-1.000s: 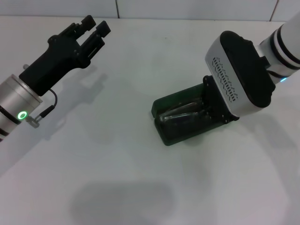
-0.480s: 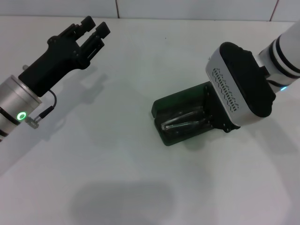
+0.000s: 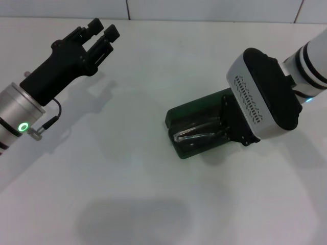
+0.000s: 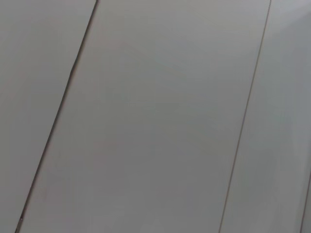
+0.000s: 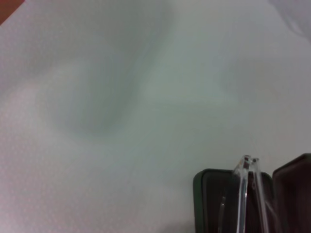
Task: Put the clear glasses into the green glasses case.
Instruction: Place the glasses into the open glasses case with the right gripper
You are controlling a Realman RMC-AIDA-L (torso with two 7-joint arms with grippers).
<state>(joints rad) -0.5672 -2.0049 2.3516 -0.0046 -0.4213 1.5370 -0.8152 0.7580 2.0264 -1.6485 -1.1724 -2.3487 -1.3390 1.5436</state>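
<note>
Right gripper (image 3: pixel 228 120): sat low on the far end of the green glasses case (image 3: pixel 180 111) in the head view, black wrist block hiding the tips; could not tell whether clamped or let go. Found the clear glasses (image 3: pixel 196 133) lying lengthwise in the case's dark hollow, one glint along the lens. Left gripper (image 3: pixel 100 33): hung well apart over the white table (image 3: pixel 153 204), jaws parted, holding nothing, apparently idle.

Left wrist view: showed only pale flat panels (image 4: pixel 146 121) with thin seams, nothing of the task.

Right wrist view: showed a rounded corner of the case (image 5: pixel 206 187) and, rising above its rim, a thin clear edge of the glasses (image 5: pixel 248 167); looked not fully bedded at that end, though hard to be sure.

Risks, as judged:
- Could snag the frame on lifting away if the grip did not fully release, dragging the glasses back out.
- Could leave one end riding on the rim, so the lid would pinch or crack it on closing.
- Could skate the whole case across the table, smooth shell on smooth top, if pressed sideways.

Materials:
- Glasses: colourless hard plastic, curved one-piece lens, slim arms, slippery, springy and nearly invisible against the lining.
- Case: rigid dark green oblong shell, rounded corners, glossy outside, matt near-black inside.
- Table: plain matt white, flat
</note>
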